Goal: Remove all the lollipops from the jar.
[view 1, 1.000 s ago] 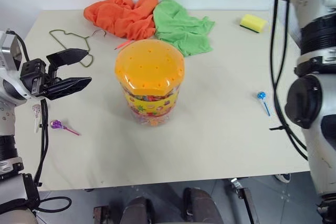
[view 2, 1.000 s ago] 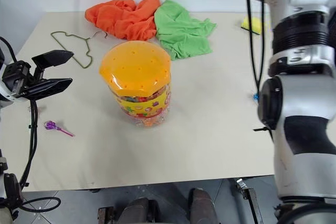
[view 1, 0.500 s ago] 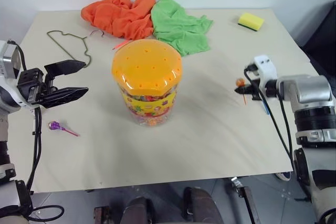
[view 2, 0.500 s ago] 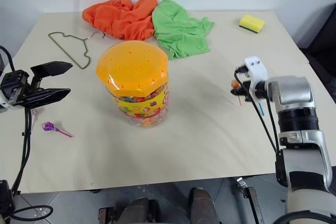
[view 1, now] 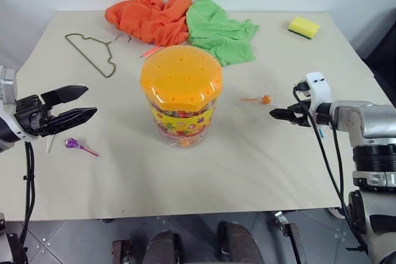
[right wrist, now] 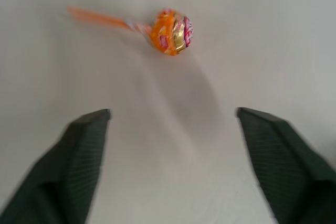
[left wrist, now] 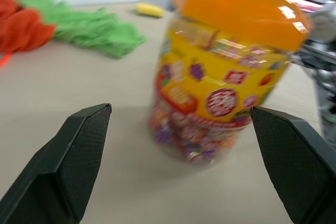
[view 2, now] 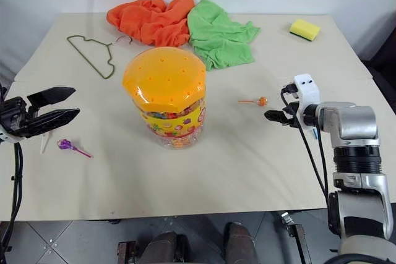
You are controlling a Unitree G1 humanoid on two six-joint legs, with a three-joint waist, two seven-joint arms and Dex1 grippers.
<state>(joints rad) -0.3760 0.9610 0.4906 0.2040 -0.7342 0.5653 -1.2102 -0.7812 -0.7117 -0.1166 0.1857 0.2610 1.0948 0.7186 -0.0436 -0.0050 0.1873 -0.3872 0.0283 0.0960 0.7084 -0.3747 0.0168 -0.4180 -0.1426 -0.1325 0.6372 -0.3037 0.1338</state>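
Observation:
The jar (view 1: 180, 94), a clear tub with a domed orange lid and a yellow label, stands upright mid-table with sweets inside. An orange lollipop (view 1: 265, 99) lies on the table to its right, just beyond my right gripper (view 1: 273, 114), which is open and empty; the right wrist view shows this lollipop (right wrist: 172, 31) ahead of the spread fingers. A purple lollipop (view 1: 71, 144) lies left of the jar, a white-sticked one (view 1: 49, 144) beside it. My left gripper (view 1: 91, 100) hovers open above them, pointing at the jar (left wrist: 226, 66).
An orange cloth (view 1: 148, 17) and a green cloth (view 1: 219, 29) are bunched at the back of the table. A wire hanger (view 1: 93, 51) lies at the back left, a yellow sponge (view 1: 303, 27) at the back right. The table's front edge (view 1: 185, 217) runs close below.
My right arm came down from high up to the table, then its gripper opened and let go of the orange lollipop, which now lies there. The left gripper sank slightly, still open.

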